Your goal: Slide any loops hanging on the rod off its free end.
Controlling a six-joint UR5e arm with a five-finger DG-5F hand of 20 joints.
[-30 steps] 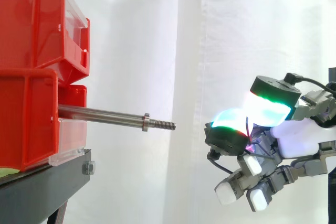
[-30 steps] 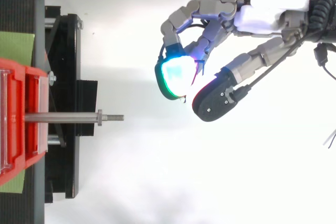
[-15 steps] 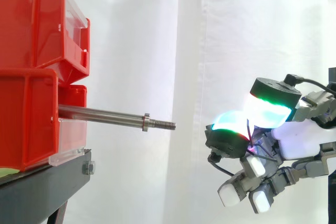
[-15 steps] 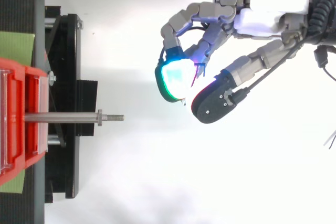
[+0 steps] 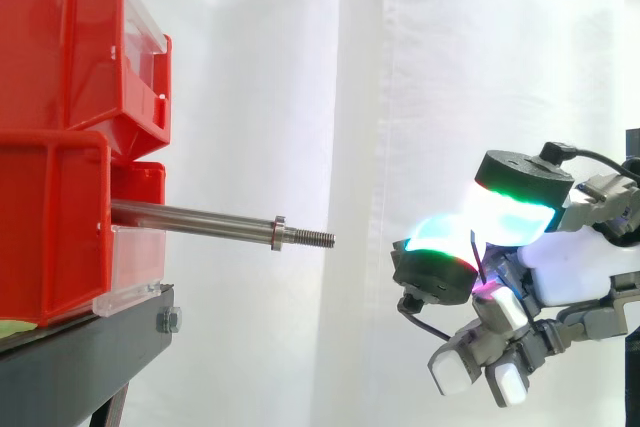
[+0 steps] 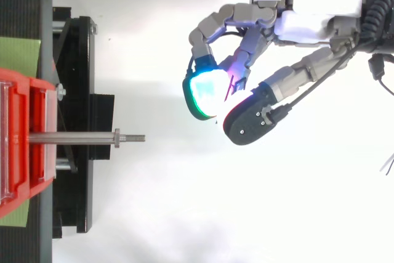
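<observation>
The steel rod (image 5: pixel 200 218) sticks out level from between the red bins, and its threaded free end (image 5: pixel 315 238) points right. Nothing hangs on the rod (image 6: pixel 74 137). My hand (image 5: pixel 560 267) hovers to the right of that end and slightly lower, clear of it. Its fingers are curled, and two glowing green-cyan pads (image 6: pixel 206 90) are pressed close together. A thin red strand (image 5: pixel 478 259) shows pinched between them, also seen from above as the strand (image 6: pixel 229 89). How much of it there is stays hidden by the pads.
Two red bins (image 5: pixel 60 47) are stacked at the left on the black stand (image 5: pixel 80 357). A nut (image 5: pixel 278 232) sits on the rod near its end. A white curtain hangs behind. Open space lies between the rod's end and my hand.
The lower fingers have curled further in towards the palm, and the two glowing pads have drawn closer. The hand kept its height. The rod has not moved.
</observation>
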